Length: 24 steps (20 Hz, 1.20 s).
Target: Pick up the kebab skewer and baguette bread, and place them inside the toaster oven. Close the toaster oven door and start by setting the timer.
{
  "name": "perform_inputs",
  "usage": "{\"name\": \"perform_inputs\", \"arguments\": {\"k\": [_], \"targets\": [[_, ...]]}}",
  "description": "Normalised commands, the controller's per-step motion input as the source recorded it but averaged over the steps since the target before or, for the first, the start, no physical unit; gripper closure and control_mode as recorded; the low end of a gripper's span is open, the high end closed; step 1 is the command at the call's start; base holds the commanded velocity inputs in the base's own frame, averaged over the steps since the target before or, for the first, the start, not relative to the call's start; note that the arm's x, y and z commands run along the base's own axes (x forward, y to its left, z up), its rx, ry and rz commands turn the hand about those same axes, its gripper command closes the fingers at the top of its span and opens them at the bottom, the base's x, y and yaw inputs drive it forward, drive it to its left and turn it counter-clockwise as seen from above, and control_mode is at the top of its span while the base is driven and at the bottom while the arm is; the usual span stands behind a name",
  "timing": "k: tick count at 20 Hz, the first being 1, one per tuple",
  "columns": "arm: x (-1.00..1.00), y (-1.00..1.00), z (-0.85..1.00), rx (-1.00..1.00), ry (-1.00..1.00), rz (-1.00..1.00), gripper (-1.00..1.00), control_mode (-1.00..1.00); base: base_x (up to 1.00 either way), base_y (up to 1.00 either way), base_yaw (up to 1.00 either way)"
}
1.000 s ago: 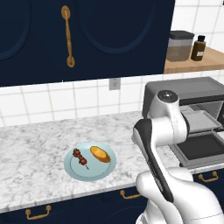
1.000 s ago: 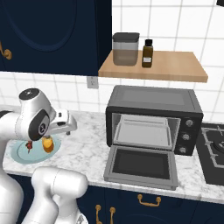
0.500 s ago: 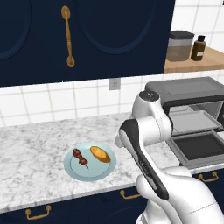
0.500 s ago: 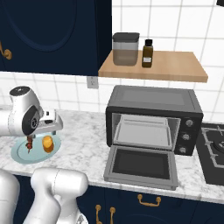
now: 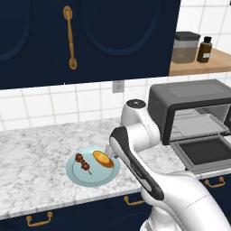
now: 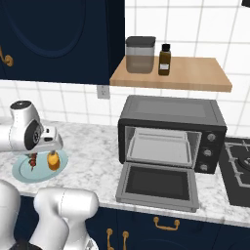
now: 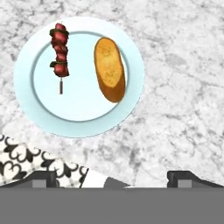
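A pale blue plate (image 7: 78,109) on the marble counter carries the kebab skewer (image 7: 60,48) and the baguette bread (image 7: 110,69) side by side, apart from each other. My gripper (image 7: 114,178) hovers open above the plate's near edge, nothing between its fingers. From the right base view the gripper (image 6: 51,148) hangs just over the baguette bread (image 6: 53,161) and the kebab skewer (image 6: 33,159). In the left base view my arm bends over the plate (image 5: 85,179), beside the baguette bread (image 5: 103,159). The toaster oven (image 6: 171,117) stands to the right, its door (image 6: 156,183) folded down flat, with a metal tray inside.
A wooden shelf (image 6: 195,73) above the oven holds a grey-lidded canister (image 6: 140,54) and a brown bottle (image 6: 164,59). A stove top (image 6: 239,168) lies right of the oven. Dark cabinets hang above the counter. Bare marble stretches between plate and oven.
My arm has swung left from in front of the oven and come down over the plate. The gripper stays open; the food has not moved.
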Motion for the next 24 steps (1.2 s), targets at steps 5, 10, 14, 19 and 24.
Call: {"name": "perform_inputs", "arguments": {"k": [5,10,14,19,24], "targets": [[0.51,0.4,-0.38,0.0,0.02,0.0,-1.0,-1.0,0.0,0.0,0.0],[0.56,0.17,-0.3,0.0,0.02,0.0,-1.0,-1.0,0.0,0.0,0.0],[0.39,0.05,-0.29,0.0,0.04,0.0,-1.0,-1.0,0.0,0.0,0.0],[0.23,0.04,-0.46,0.0,0.03,0.0,-1.0,-1.0,0.0,0.0,0.0],[0.03,0.12,-0.33,0.0,0.06,0.0,-1.0,-1.0,0.0,0.0,0.0]]}}
